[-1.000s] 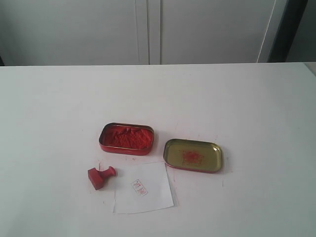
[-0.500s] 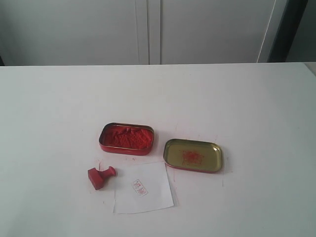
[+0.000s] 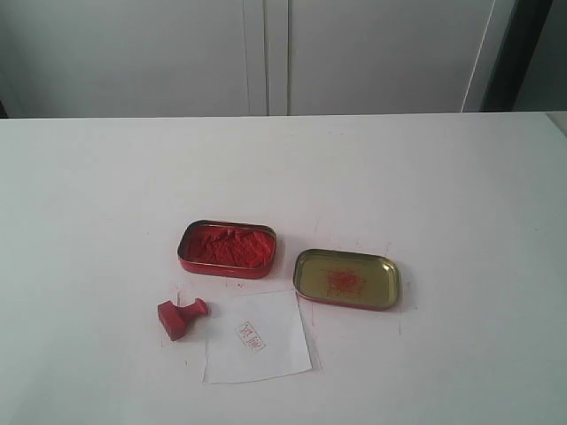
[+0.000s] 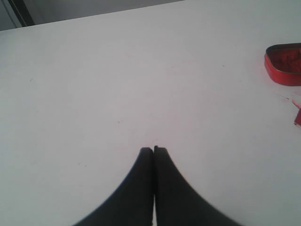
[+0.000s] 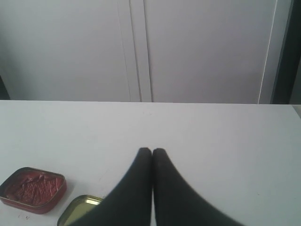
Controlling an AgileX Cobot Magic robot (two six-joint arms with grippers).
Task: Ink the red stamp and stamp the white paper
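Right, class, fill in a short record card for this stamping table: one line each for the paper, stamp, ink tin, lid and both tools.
white paper: flat on the table, nearer the camera than both tins, bearing a small red imprint
red stamp: lying on its side beside the paper's left edge, not held
ink tin: open, filled with red paste
lid: inside up, right of the ink tin, red smears inside
left tool: shut, empty, above bare table
right tool: shut, empty
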